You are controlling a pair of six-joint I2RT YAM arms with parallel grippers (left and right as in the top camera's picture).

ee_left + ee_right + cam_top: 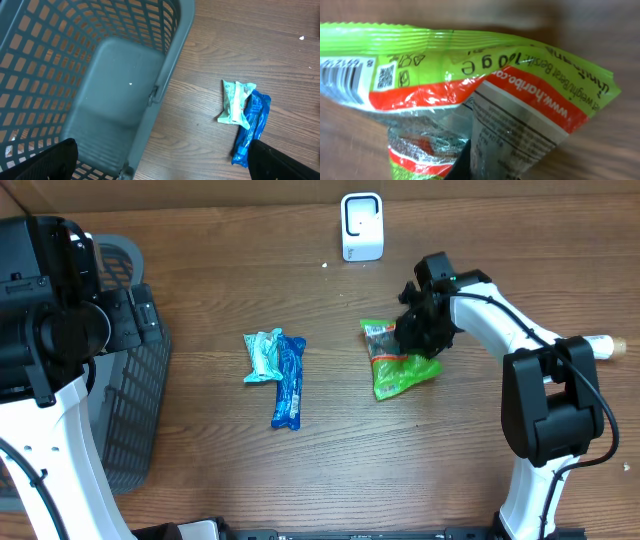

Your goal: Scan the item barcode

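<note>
Overhead: the green Haribo bag point(405, 375) lies on the worktop point(450, 470) right of centre, below the white scanner point(361, 226). The right tool point(405, 335) is pinched together on the bag's upper edge.

Left wrist: the left tool point(162, 162) stands wide apart above the rim of the grey basket point(172, 65).

Right wrist: the bag's barcode point(340, 75) shows at far left.

Grey basket point(120, 85) beside mint packet point(235, 102) and blue packet point(252, 130).

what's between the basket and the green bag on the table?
Overhead view: two packets side by side on the wood, a pale mint packet and a blue packet, lie between the basket and the green bag. Nothing else there.
</note>
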